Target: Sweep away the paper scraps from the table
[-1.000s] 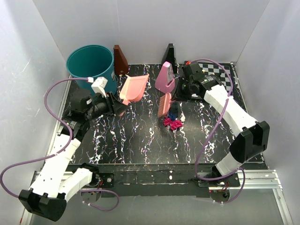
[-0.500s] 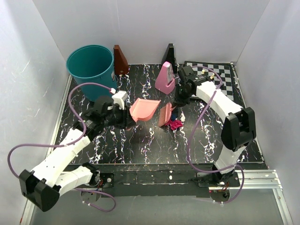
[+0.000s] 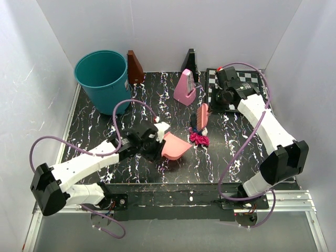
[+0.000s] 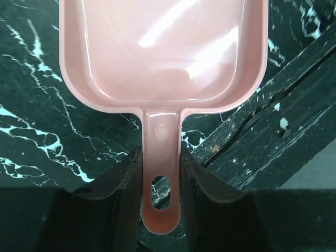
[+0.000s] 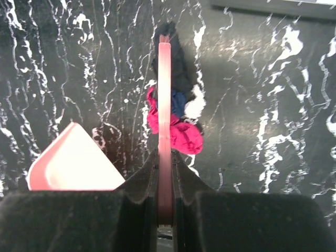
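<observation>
The paper scraps (image 3: 198, 138) lie in a small heap at the middle of the table (image 3: 100, 123): magenta wads, a dark blue one and a white one. In the right wrist view the scraps (image 5: 185, 137) sit beside and beyond the brush. My left gripper (image 3: 156, 140) is shut on the handle of the pink dustpan (image 3: 176, 148), which is held above the table, left of the heap, near the front edge. The left gripper (image 4: 160, 181) and the empty dustpan (image 4: 157, 47) also show in the left wrist view. My right gripper (image 3: 211, 105) is shut on a pink brush (image 3: 201, 116) just behind the heap, seen edge-on (image 5: 165, 100) between my right gripper's (image 5: 165, 176) jaws.
A teal bin (image 3: 102, 77) stands at the back left. A brown metronome (image 3: 135, 67), a black one (image 3: 190, 62) and a pink one (image 3: 185, 87) stand along the back. A chessboard (image 3: 248, 84) lies at the back right. The table's front edge (image 4: 273, 68) runs by the dustpan.
My left arm carried the dustpan from near the bin to the front middle, left of the scraps. My right arm swung the brush from left of the scraps to behind them.
</observation>
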`<control>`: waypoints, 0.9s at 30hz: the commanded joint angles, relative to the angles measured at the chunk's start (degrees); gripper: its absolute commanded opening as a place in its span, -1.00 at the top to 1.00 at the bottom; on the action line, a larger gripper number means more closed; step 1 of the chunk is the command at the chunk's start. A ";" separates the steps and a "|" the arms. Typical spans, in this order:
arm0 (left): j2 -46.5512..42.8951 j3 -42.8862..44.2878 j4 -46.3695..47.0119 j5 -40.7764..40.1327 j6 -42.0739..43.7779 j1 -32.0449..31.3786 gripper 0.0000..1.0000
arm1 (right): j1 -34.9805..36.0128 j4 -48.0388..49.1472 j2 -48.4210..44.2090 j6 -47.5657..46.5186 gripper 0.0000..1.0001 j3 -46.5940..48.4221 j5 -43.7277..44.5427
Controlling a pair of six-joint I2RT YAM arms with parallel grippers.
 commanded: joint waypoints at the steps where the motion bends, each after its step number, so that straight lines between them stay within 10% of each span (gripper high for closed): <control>1: 3.67 1.50 -2.13 -5.72 3.51 -5.84 1.00 | -0.51 -1.39 2.02 -8.39 0.97 5.52 4.23; 8: 12.81 4.83 -4.42 -11.86 4.31 -10.95 1.00 | 0.55 -16.08 16.79 -15.25 0.97 19.15 32.51; 18: 20.82 8.97 0.68 -12.76 4.04 -11.83 1.00 | 9.77 -15.12 25.15 -23.69 0.97 13.63 36.76; 27: 23.81 10.03 1.73 -11.88 4.66 -11.13 1.00 | 13.21 -7.39 13.83 -26.34 0.97 7.57 5.34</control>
